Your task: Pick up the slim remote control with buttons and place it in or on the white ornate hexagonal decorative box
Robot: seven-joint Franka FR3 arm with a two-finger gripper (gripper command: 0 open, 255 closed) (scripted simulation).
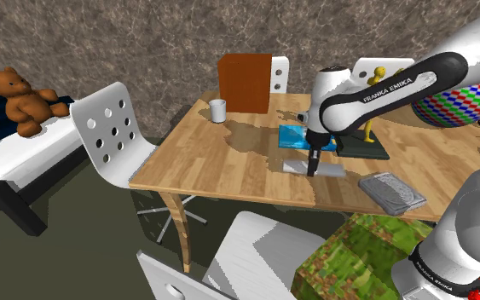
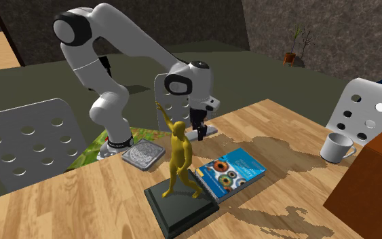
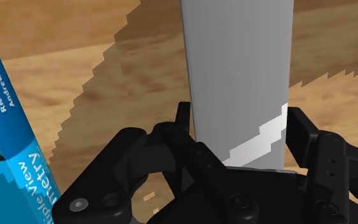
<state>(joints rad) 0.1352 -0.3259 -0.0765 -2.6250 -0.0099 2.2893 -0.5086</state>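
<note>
Remote control (image 3: 238, 70): drawn as a slim, flat slab in plain grey with long straight edges. No buttons can be made out on it. A pale lit streak is seen across the end nearest the gripper (image 3: 238, 124); the rest of its face is in shade.

Position: the remote is laid flat on the wooden table (image 1: 221, 162), near the blue book (image 1: 300, 136) and roughly parallel to the book's edge. A strip of bare wood is seen between them.

Gripper: pointed straight down over the remote. The two black fingers (image 3: 182, 121) are set against its opposite long edges, so the slab is pinched between them.

Hexagonal box (image 1: 391, 192): rendered grey with a patterned top. It is placed farther from the book than the remote, toward the arm's stand.

Yellow figurine (image 2: 179, 156): stood on a dark base, just beside the book.
</note>
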